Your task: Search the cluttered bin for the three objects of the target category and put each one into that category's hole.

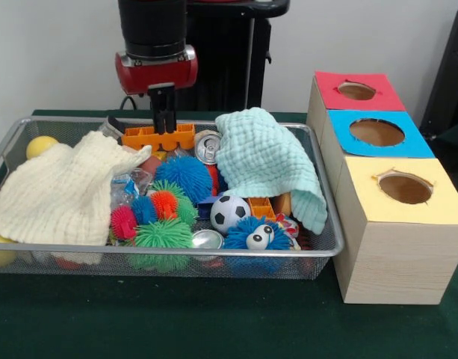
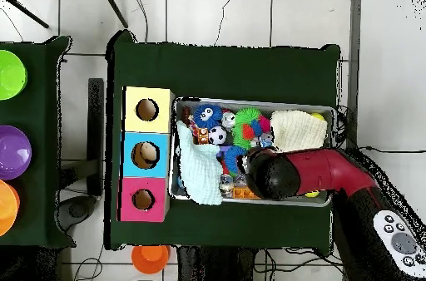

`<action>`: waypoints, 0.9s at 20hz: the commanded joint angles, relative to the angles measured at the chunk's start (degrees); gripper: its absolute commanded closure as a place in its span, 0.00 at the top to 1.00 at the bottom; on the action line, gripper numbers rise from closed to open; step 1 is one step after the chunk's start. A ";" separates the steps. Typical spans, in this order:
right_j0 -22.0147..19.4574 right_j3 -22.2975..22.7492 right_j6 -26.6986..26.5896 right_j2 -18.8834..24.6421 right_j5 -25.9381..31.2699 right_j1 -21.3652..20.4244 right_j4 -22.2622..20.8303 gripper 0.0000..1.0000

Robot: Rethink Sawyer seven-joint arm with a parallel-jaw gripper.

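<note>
One gripper (image 1: 163,120) hung above back edge of cluttered bin (image 1: 34,258), just over orange plastic block (image 1: 158,137); fingers looked pressed together, holding nothing. No bottle seen whole: crinkled clear plastic with blue (image 1: 128,183) showed in front of block, beside cream cloth (image 1: 57,196), likely one target. Mint cloth (image 1: 270,161) covered bin end nearest blue-surround hole (image 1: 376,132). Judgement: shift cloths first to expose bottles, then grip bottle body lightly; thin walls would crumple.
</note>
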 commanded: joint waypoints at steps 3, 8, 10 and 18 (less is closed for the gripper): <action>7.40 -5.10 -5.88 -2.43 -0.93 3.49 -13.92 0.00; 8.01 -5.13 -4.97 -3.35 -0.39 2.39 -16.43 0.00; 7.46 -4.86 -5.34 -2.87 -0.31 2.02 -16.19 0.00; 9.97 -6.25 -3.14 -4.89 -0.03 1.19 -20.14 0.00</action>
